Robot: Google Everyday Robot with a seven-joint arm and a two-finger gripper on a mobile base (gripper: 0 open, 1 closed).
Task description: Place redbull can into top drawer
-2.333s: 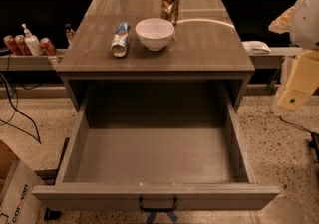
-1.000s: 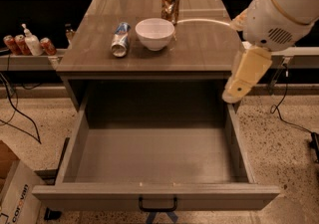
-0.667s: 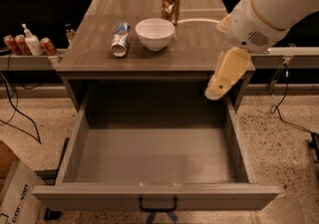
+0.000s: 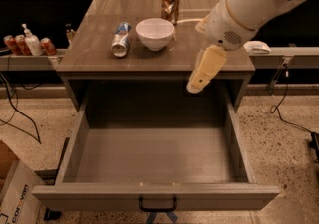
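Note:
The redbull can [image 4: 120,39] lies on its side on the left part of the grey-brown cabinet top [image 4: 99,54], just left of the white bowl [image 4: 155,33]. The top drawer [image 4: 154,156] is pulled wide open below and holds nothing; its front panel has a small dark handle [image 4: 157,204]. My gripper [image 4: 198,82] hangs from the white arm coming in from the upper right. It sits over the front right edge of the cabinet top, well right of the can, and holds nothing.
A brown-gold can [image 4: 170,5] stands upright behind the bowl. Small red cans [image 4: 20,45] and a pump bottle [image 4: 31,41] stand on a shelf at the left. A white object [image 4: 257,47] lies on the right shelf. A cardboard box [image 4: 12,193] sits on the floor at lower left.
My arm has swung in from the right edge toward the left, and the gripper has come down over the cabinet's front right edge. The can, bowl and drawer have not moved.

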